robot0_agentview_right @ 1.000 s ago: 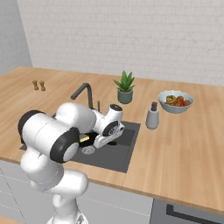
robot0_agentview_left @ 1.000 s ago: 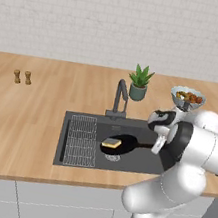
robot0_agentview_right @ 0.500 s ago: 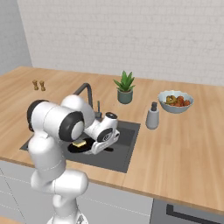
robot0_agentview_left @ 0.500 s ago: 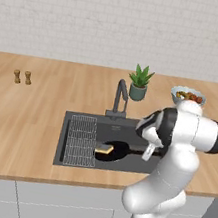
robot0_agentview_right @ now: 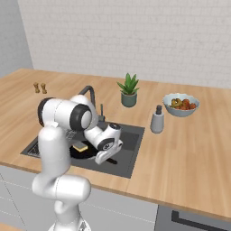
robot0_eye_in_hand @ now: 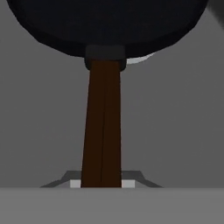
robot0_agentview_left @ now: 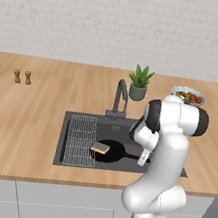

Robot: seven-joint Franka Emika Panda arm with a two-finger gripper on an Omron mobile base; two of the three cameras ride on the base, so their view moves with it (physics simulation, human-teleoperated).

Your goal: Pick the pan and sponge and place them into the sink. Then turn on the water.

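down in the sink (robot0_agentview_left: pixel 78 122), the pan (robot0_agentview_left: pixel 115 152) was held a little above the basin floor toward the front edge, just beside the right side of the wire grid rack (robot0_agentview_left: pixel 81 140). its long dark brown handle (robot0_eye_in_hand: pixel 102 127) ran out toward the basin's right end. the sponge (robot0_agentview_left: pixel 100 148) sat on the pan's left rim, touching it (a small yellow block, darker on top), and showed in the right base view as a yellow patch (robot0_agentview_right: pixel 81 147) beside the arm.

the gripper (robot0_eye_in_hand: pixel 102 183) was lowered into the right half of the basin, and its 2 jaws were drawn together, clamped on the far end of the pan's handle; in the hand view the handle rose straight up from between the tips to the black round of the pan (robot0_eye_in_hand: pixel 105 26), with the grey sink floor on either side.

the faucet (robot0_agentview_left: pixel 119 96) stood at the sink's back edge, its neck bent forward over the basin. a potted plant (robot0_agentview_left: pixel 139 82) stood just behind it on the worktop, a bowl of fruit (robot0_agentview_right: pixel 181 104) sat toward the back right, a soap dispenser (robot0_agentview_right: pixel 157 120) stood near the sink's right edge, and 2 small shakers (robot0_agentview_left: pixel 23 76) stood close together on the left.
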